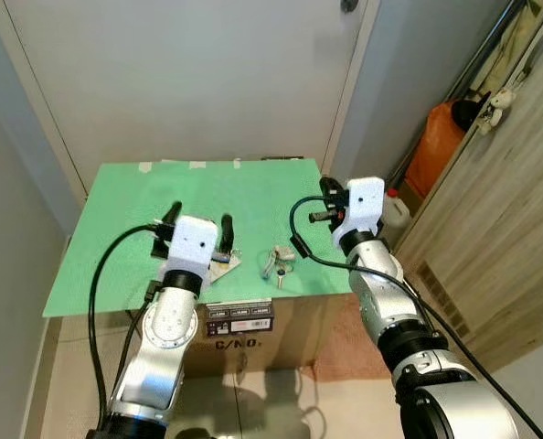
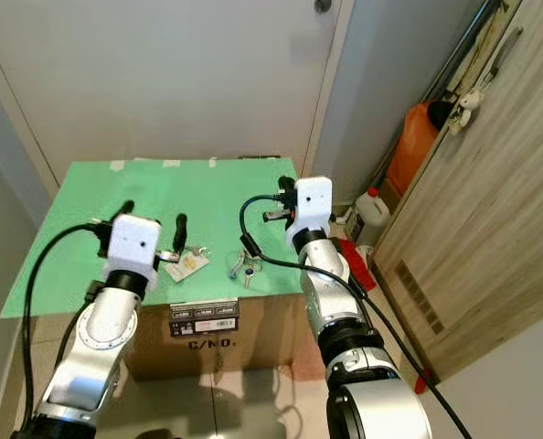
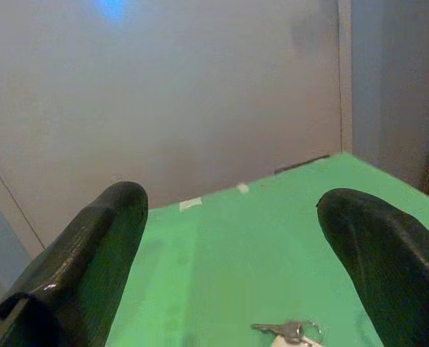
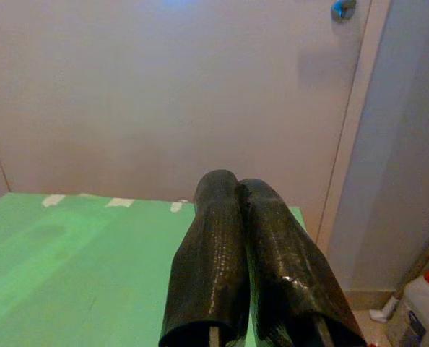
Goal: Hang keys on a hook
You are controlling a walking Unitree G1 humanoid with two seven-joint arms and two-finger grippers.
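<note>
pale walls and a white door [image 1: 189,73] close off the corner ahead of me, and a green-covered bench [image 1: 244,197] stands against them, resting on a cardboard box [image 1: 253,334] with a printed label [image 1: 239,320] on its front. the keys [image 1: 278,262] lie loose on the green near the front edge, between my two arms. just to their left lies a second key with a pale tag [image 1: 224,262], close beside my left fingertip; the left wrist view catches that key [image 3: 290,331] at its lower edge.

my left gripper [image 1: 198,224] hovers well above the front part of the bench, its two black fingers [image 3: 92,253] spread wide apart with nothing between them. my right gripper [image 4: 240,210] is held above the bench's right side, a little behind and to the right of the keys, its fingers [image 4: 207,260] pressed together and empty, pointing toward the door.

to the right of the bench, on the floor, stand a white plastic bottle with a red cap [image 1: 395,208] and an orange container [image 1: 436,146] behind it, next to a wood-grain cabinet [image 1: 500,229].
</note>
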